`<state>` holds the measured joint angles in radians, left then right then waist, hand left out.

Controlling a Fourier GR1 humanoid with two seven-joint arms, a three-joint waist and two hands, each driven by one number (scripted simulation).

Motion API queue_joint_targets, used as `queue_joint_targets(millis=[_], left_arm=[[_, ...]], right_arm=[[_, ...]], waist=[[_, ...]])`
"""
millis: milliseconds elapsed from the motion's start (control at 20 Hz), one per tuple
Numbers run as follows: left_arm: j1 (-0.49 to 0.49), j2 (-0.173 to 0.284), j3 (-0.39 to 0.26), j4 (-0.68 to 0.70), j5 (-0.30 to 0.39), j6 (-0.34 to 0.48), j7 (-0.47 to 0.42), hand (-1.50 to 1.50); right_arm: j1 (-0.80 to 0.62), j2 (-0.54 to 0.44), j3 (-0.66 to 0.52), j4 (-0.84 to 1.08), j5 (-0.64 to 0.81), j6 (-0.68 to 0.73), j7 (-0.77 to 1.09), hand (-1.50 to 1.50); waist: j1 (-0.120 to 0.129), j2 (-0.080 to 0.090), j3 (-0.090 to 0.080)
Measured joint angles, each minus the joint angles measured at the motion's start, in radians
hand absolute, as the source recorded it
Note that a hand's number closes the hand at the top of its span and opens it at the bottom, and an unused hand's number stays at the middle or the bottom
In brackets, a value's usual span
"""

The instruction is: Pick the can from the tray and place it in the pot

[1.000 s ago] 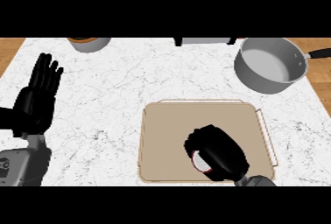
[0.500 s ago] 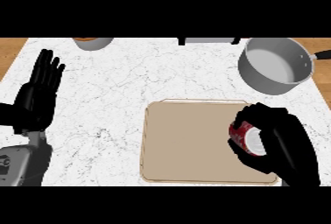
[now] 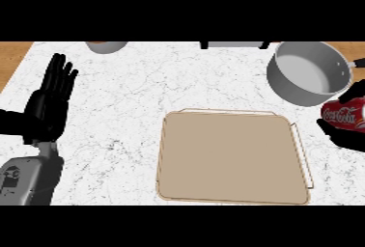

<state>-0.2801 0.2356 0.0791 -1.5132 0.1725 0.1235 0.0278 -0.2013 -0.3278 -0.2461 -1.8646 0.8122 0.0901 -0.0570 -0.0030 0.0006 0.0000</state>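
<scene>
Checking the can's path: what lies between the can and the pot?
Nothing. In the head view the can, held in the right robot hand, sits just below the pot, with only bare counter showing between them.

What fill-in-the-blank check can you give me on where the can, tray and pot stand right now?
1. The red can is held in the ___ hand.
2. The tan tray now carries ___ objects.
3. The grey pot lies toward the counter's far ___ corner.
4. The left hand rests with fingers ___.

Missing words: right; no; right; straight
</scene>
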Motion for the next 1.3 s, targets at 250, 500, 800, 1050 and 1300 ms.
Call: queue_joint_targets(millis=[250, 500, 800, 1050, 1300], left_arm=[[0.015, -0.007, -0.009, -0.032, -0.006, -0.001, 0.018, 0.00], [0.006, -0.026, -0.015, -0.019, -0.020, 0.004, -0.001, 0.00], [-0.034, -0.030, -0.017, -0.007, -0.027, 0.005, 0.014, 0.00], [-0.034, -0.026, -0.011, -0.001, -0.021, -0.014, 0.009, 0.00], [-0.044, -0.031, -0.016, -0.009, -0.019, -0.020, 0.013, 0.00]], right_arm=[[-0.119, -0.128, -0.121, 0.284, -0.048, -0.006, -0.104, 1.50], [-0.235, -0.232, -0.200, 0.597, -0.085, -0.052, -0.252, 1.50], [-0.376, -0.325, -0.235, 0.992, -0.083, -0.148, -0.468, 1.50], [-0.480, -0.371, -0.245, 1.260, -0.053, -0.244, -0.587, 1.50], [-0.550, -0.402, -0.228, 1.441, 0.000, -0.311, -0.620, 1.50]], waist=[[0.011, 0.002, 0.001], [0.018, 0.005, 0.001], [0.030, 0.010, 0.002], [0.043, 0.014, 0.003], [0.056, 0.020, 0.004]])
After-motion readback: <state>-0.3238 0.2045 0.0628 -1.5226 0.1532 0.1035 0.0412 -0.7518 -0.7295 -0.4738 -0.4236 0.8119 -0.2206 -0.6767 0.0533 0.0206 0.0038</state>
